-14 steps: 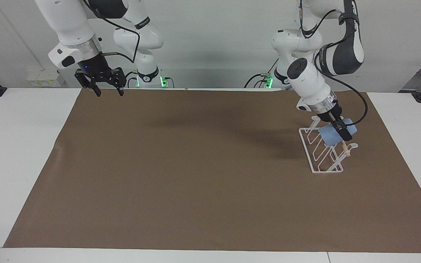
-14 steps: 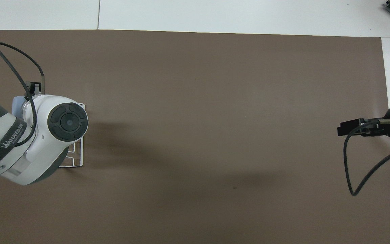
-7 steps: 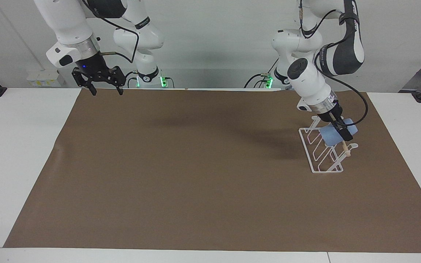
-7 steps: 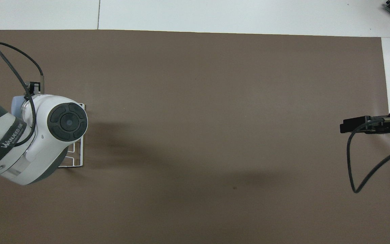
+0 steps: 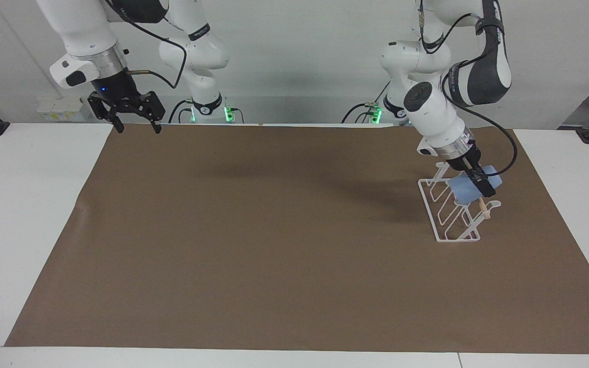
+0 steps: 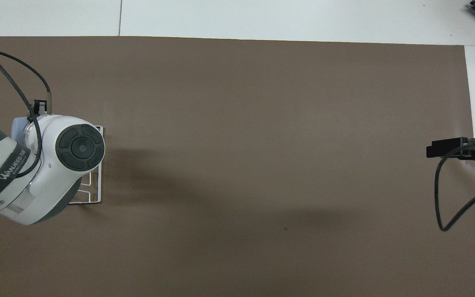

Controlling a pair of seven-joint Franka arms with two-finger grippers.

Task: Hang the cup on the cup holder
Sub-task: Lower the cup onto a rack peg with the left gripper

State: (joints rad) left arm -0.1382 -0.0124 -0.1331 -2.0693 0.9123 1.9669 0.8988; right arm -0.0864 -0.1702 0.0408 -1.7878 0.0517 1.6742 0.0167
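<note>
The light blue cup (image 5: pixel 464 189) lies tilted on the white wire cup holder (image 5: pixel 450 221), at the rack's end nearer the robots, toward the left arm's end of the table. My left gripper (image 5: pixel 481 183) is shut on the cup, its fingers (image 5: pixel 484 188) across the cup's upper side by the wooden dowel (image 5: pixel 483 209). In the overhead view the left arm covers the cup but for a blue sliver (image 6: pixel 16 124), and only the rack's edge (image 6: pixel 96 185) shows. My right gripper (image 5: pixel 138 128) is open and empty, raised over the mat's edge at its own end of the table; it also shows in the overhead view (image 6: pixel 447 149).
A brown mat (image 5: pixel 274 230) covers most of the white table (image 5: pixel 23 204). The left arm's cable (image 6: pixel 19 78) loops out over the mat above the rack.
My right gripper has risen and drawn back toward its own end of the table. My left gripper and the cup have shifted only slightly at the rack.
</note>
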